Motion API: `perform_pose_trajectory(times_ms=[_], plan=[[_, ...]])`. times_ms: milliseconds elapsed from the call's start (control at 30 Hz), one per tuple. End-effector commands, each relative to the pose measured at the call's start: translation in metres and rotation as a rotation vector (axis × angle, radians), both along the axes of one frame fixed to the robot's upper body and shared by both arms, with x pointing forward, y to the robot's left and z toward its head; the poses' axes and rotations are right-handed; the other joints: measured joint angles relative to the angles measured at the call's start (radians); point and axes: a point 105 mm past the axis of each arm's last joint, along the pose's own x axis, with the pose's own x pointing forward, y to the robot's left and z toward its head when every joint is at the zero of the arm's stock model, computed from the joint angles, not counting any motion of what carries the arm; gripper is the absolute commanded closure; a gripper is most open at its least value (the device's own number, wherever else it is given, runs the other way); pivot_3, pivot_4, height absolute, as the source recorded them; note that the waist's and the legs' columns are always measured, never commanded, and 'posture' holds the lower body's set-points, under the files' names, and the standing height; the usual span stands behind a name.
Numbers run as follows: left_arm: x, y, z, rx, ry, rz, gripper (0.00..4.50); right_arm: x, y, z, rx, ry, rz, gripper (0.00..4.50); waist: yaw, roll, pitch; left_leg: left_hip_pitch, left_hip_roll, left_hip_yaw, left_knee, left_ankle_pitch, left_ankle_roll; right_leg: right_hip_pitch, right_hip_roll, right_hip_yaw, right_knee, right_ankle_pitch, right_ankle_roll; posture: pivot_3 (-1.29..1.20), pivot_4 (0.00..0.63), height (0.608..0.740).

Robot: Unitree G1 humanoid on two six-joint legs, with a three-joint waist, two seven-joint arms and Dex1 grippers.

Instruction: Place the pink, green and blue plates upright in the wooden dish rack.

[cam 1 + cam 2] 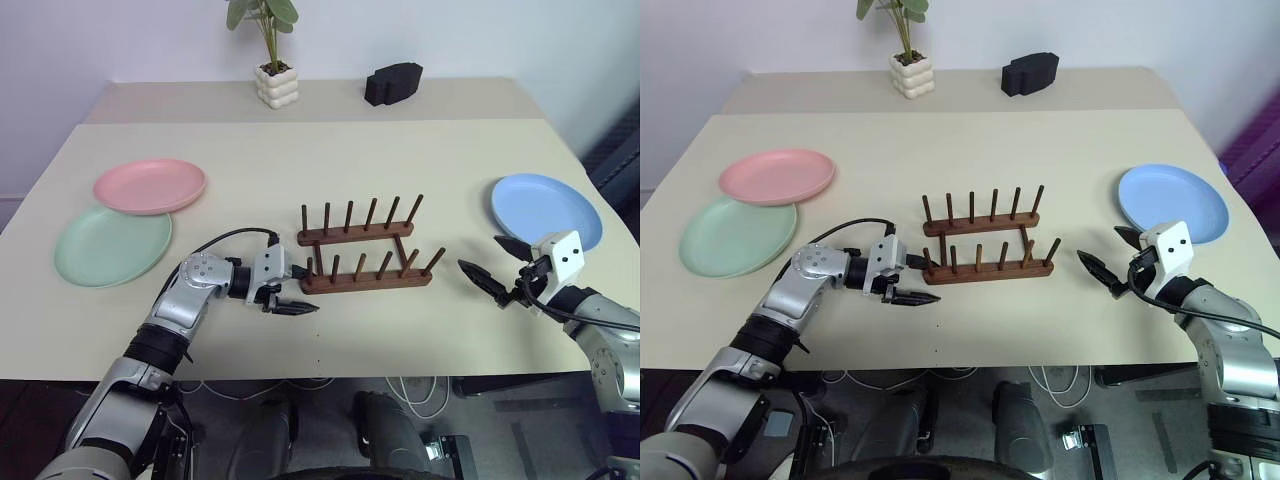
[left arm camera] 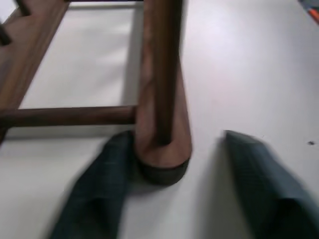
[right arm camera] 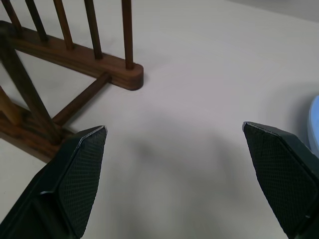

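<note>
My left end effector (image 1: 288,296) is open at the left end of the wooden dish rack (image 1: 365,255), one finger touching its near rail. My right end effector (image 1: 498,266) is wide open and empty, beside the blue plate (image 1: 545,209). The pink plate (image 1: 150,185) overlaps the green plate (image 1: 110,246) on the worktop (image 1: 300,160).

Dish rack (image 1: 362,250) mid-table, two overlapping plates (image 1: 135,215) far left, one plate (image 1: 546,210) right, potted plant (image 1: 274,60) behind

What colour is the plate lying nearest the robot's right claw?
Light blue plate, flat on the table; the left eye view shows it best.
</note>
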Motion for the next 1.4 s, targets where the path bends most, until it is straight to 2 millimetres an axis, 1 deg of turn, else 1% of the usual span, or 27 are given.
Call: perform_pose_trajectory(times_ms=[33, 133, 200, 233, 300, 333, 433, 467, 533, 567, 667, 767, 867, 967, 1100, 1200, 1267, 1400], plan=[[-0.003, 0.011, -0.001, 0.014, -0.002, 0.036, 0.02, -0.001, -0.008, 0.006, -0.020, -0.031, -0.003, 0.00, -0.002, 0.000, 0.000, 0.000, 0.000, 0.000, 0.000, 0.000, 0.000, 0.000, 0.000, 0.000, 0.000, 0.000, 0.000, 0.00, 0.150, 0.730], [-0.011, 0.021, -0.004, 0.018, 0.021, 0.075, 0.02, -0.004, -0.011, 0.002, -0.051, -0.004, 0.006, 0.00, -0.005, 0.000, 0.000, 0.000, 0.000, 0.000, -0.001, 0.000, 0.000, 0.000, 0.000, 0.000, 0.000, 0.000, 0.000, 0.00, 0.150, 0.730], [-0.020, 0.030, -0.007, 0.025, 0.038, 0.101, 0.02, -0.009, -0.011, -0.001, -0.075, 0.023, 0.026, 0.00, -0.007, 0.000, 0.000, 0.001, 0.001, -0.001, -0.001, 0.000, 0.000, -0.001, 0.000, 0.001, 0.001, 0.000, 0.000, 0.00, 0.150, 0.730], [-0.025, 0.034, -0.009, 0.028, 0.045, 0.115, 0.26, -0.011, -0.009, -0.003, -0.085, 0.040, 0.044, 0.26, -0.006, 0.000, 0.000, 0.001, 0.001, -0.001, -0.001, 0.000, 0.000, -0.001, 0.000, 0.001, 0.001, 0.000, 0.000, 0.00, 0.150, 0.730], [-0.033, 0.040, -0.009, 0.019, 0.060, 0.143, 0.84, -0.018, -0.002, -0.007, -0.093, 0.075, 0.091, 0.89, -0.005, 0.000, 0.000, 0.001, 0.001, -0.002, -0.001, 0.000, 0.000, -0.001, 0.000, 0.001, 0.001, 0.000, 0.000, 0.00, 0.150, 0.730], [-0.037, 0.042, -0.009, 0.015, 0.065, 0.156, 1.28, -0.021, 0.003, -0.008, -0.093, 0.091, 0.116, 1.32, -0.004, 0.001, 0.000, 0.001, 0.001, -0.002, -0.001, 0.000, 0.000, -0.001, 0.000, 0.001, 0.001, 0.000, 0.000, 0.00, 0.150, 0.730], [-0.049, 0.043, -0.009, 0.008, 0.085, 0.183, 2.77, -0.029, 0.017, -0.013, -0.093, 0.151, 0.191, 2.84, -0.003, 0.001, -0.001, 0.001, 0.002, -0.001, -0.001, 0.000, 0.000, -0.001, 0.000, 0.001, 0.000, 0.000, 0.000, 0.00, 0.150, 0.730], [-0.053, 0.043, -0.009, 0.008, 0.091, 0.186, 3.34, -0.031, 0.021, -0.015, -0.094, 0.170, 0.211, 3.44, -0.003, 0.001, -0.001, 0.001, 0.002, -0.001, -0.001, 0.000, 0.000, -0.001, 0.000, 0.001, 0.000, -0.001, 0.000, 0.00, 0.150, 0.730], [-0.059, 0.038, -0.013, 0.006, 0.101, 0.185, 4.30, -0.036, 0.032, -0.020, -0.092, 0.214, 0.263, 4.38, -0.001, 0.001, -0.001, 0.001, 0.002, -0.002, -0.001, 0.000, 0.000, -0.001, -0.001, 0.001, 0.000, -0.001, 0.001, 0.00, 0.150, 0.730], [-0.061, 0.036, -0.014, 0.006, 0.102, 0.185, 4.44, -0.038, 0.036, -0.022, -0.093, 0.227, 0.278, 4.49, -0.001, 0.001, -0.001, 0.001, 0.002, -0.002, -0.001, 0.000, 0.000, -0.001, -0.001, 0.001, 0.000, -0.001, 0.001, 0.00, 0.150, 0.730], [-0.062, 0.021, -0.017, 0.004, 0.100, 0.190, 4.44, -0.041, 0.054, -0.025, -0.087, 0.248, 0.334, 4.49, 0.005, 0.001, -0.001, 0.000, 0.001, -0.002, -0.001, 0.000, 0.000, -0.001, -0.001, 0.001, 0.000, -0.003, 0.003, 0.00, 0.150, 0.730], [-0.054, 0.014, -0.024, 0.017, 0.082, 0.234, 4.44, -0.036, 0.069, -0.026, -0.087, 0.226, 0.346, 4.49, 0.014, 0.001, -0.001, 0.000, 0.000, -0.001, 0.000, 0.000, 0.000, 0.000, -0.003, 0.001, 0.000, -0.003, 0.003, 0.00, 0.150, 0.730], [-0.040, 0.007, -0.022, -0.037, 0.075, 0.310, 4.44, -0.029, 0.079, -0.033, -0.114, 0.209, 0.331, 4.49, 0.024, 0.001, -0.001, 0.000, 0.000, -0.001, 0.001, 0.000, 0.000, 0.000, -0.003, 0.000, -0.001, -0.003, 0.004, 0.00, 0.150, 0.730], [-0.030, 0.004, -0.023, -0.046, 0.039, 0.353, 4.44, -0.018, 0.079, -0.042, -0.186, 0.172, 0.287, 4.49, 0.026, 0.001, -0.001, 0.000, -0.001, -0.002, 0.002, 0.000, 0.000, 0.001, -0.004, -0.001, -0.001, -0.003, 0.004, 0.00, 0.150, 0.730], [-0.016, 0.001, -0.022, -0.084, 0.014, 0.421, 4.44, -0.009, 0.077, -0.050, -0.193, 0.167, 0.255, 4.49, 0.022, 0.001, -0.001, 0.002, -0.001, -0.002, 0.002, 0.000, 0.000, 0.003, -0.004, -0.001, -0.001, -0.003, 0.004, 0.00, 0.150, 0.730], [-0.003, 0.000, -0.020, -0.108, -0.013, 0.474, 4.44, -0.001, 0.074, -0.051, -0.209, 0.138, 0.234, 4.49, 0.022, 0.001, -0.002, 0.005, -0.001, -0.002, 0.002, 0.000, 0.000, 0.006, -0.003, -0.002, -0.001, -0.003, 0.004, 0.00, 0.150, 0.730], [0.001, -0.001, -0.019, -0.117, -0.025, 0.488, 4.44, 0.004, 0.072, -0.051, -0.215, 0.121, 0.218, 4.49, 0.022, 0.001, -0.002, 0.007, -0.001, -0.002, 0.002, 0.000, 0.000, 0.008, -0.003, -0.001, -0.001, -0.003, 0.004, 0.00, 0.150, 0.730], [0.015, -0.003, -0.016, -0.138, -0.053, 0.533, 4.44, 0.018, 0.068, -0.048, -0.225, 0.069, 0.180, 4.49, 0.023, 0.001, -0.002, 0.008, -0.001, -0.002, 0.002, 0.000, 0.000, 0.009, -0.003, -0.002, -0.001, -0.003, 0.004, 0.00, 0.150, 0.730]])
